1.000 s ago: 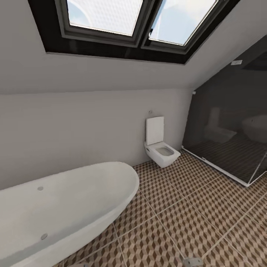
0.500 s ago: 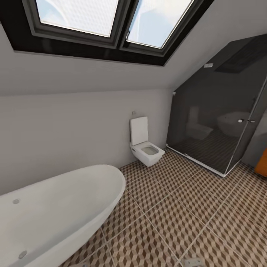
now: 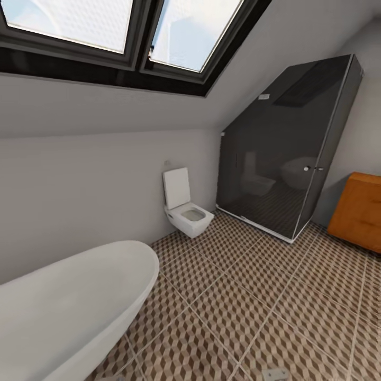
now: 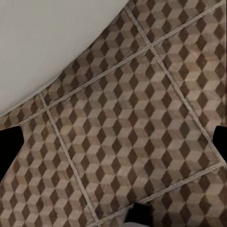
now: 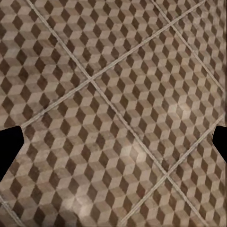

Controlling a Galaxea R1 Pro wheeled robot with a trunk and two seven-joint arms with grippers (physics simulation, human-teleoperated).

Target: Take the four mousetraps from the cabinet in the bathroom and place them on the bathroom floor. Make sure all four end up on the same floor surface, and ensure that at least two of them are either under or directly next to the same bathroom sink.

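Observation:
The orange-brown cabinet (image 3: 361, 210) stands at the far right of the head view, against the wall beside the shower. The mousetraps and the sink are out of view. The cube-patterned bathroom floor (image 3: 248, 312) spreads across the lower right of that view. My left gripper (image 4: 113, 142) hangs open over the bathroom floor (image 4: 132, 123), its dark fingertips (image 4: 9, 142) far apart with nothing between them. My right gripper (image 5: 113, 142) is open in the same way over bare tiles (image 5: 118, 104).
A white oval bathtub (image 3: 63, 307) takes up the lower left, and its rim (image 4: 42, 42) lies close to my left gripper. A wall-hung toilet (image 3: 185, 211) sits on the back wall. A dark glass shower enclosure (image 3: 280, 153) stands between the toilet and the cabinet.
The head camera has swung to the right: bathtub, toilet and shower have slid left in the picture, and the cabinet has come into view at the right edge.

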